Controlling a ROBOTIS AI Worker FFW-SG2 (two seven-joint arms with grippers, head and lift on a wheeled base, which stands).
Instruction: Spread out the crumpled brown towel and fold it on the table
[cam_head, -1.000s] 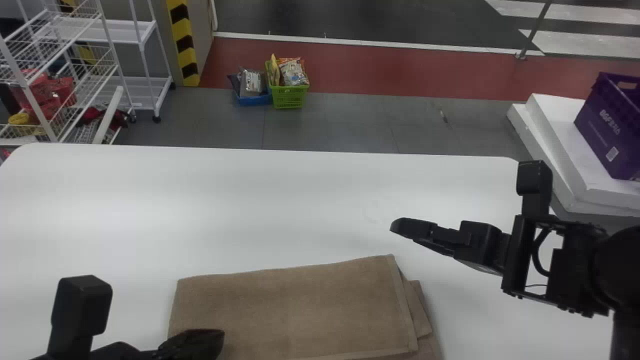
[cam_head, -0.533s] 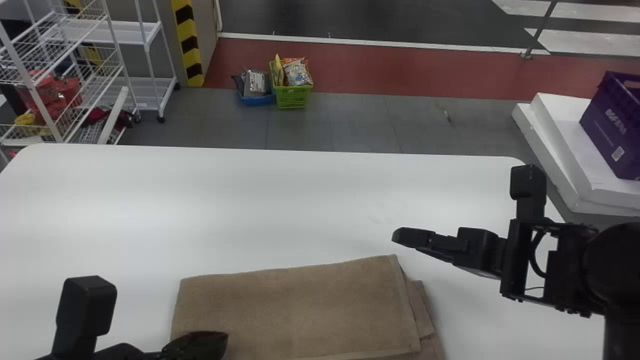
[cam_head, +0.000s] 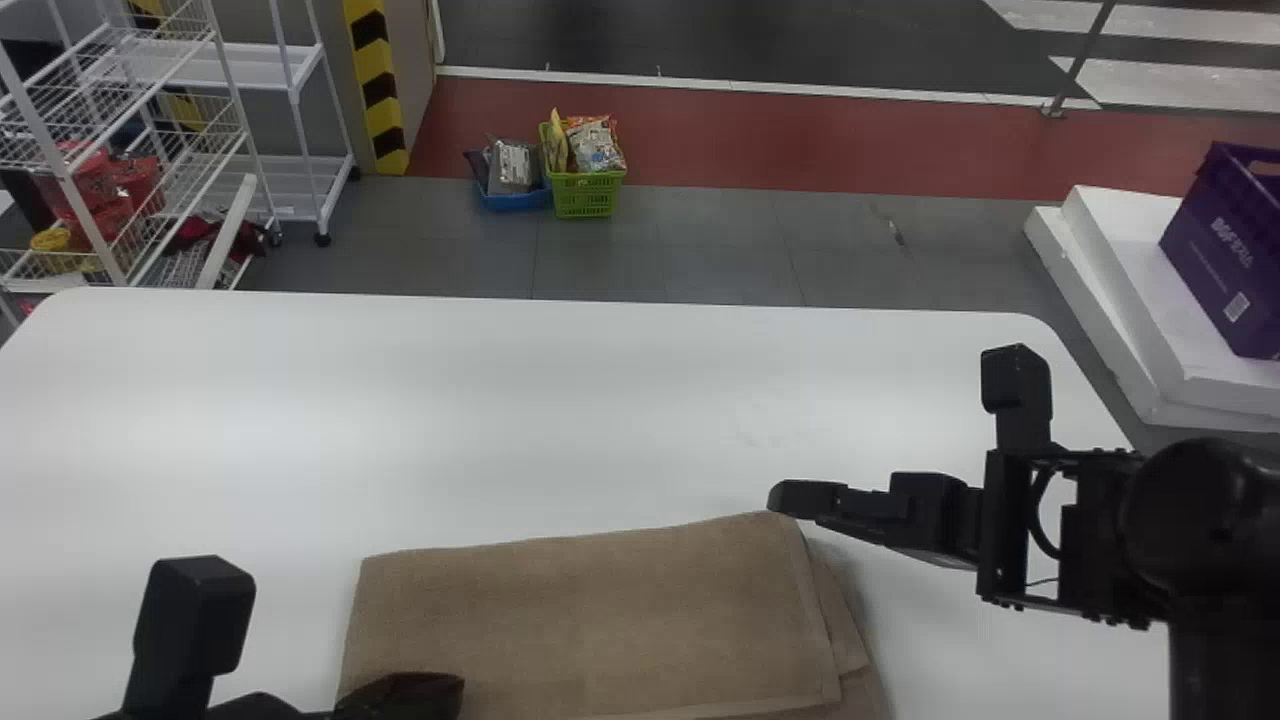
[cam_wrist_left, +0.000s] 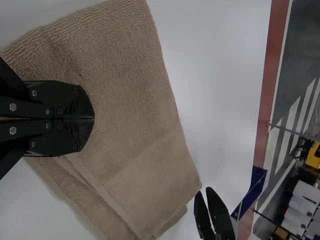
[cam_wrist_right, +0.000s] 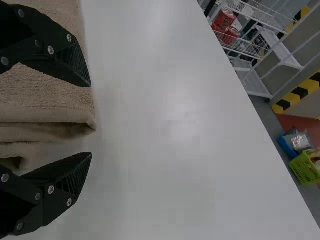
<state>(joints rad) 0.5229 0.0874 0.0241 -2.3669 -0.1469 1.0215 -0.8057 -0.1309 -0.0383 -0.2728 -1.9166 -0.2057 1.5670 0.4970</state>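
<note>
Everything's hinging on one corner!
Black right end effector (cam_wrist_right: 91, 119), spread wide, is straddling the folded brown terry towel (cam_head: 600, 610) at its far-right corner.

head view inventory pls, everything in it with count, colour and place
towel: 1, brown, folded on table
table: 1, white, foreground
racks: at least 2, white, beyond table, left
striped post: 1, yellow and black, beside racks
green basket: 1, floor, holding packets
blue basket: 1, beside green basket
purple crate: 1, right, on slabs
slabs: 2, white, stacked
left gripper: 1, black, over towel, shut
right gripper: 1, black, towel's far right corner, open
</note>
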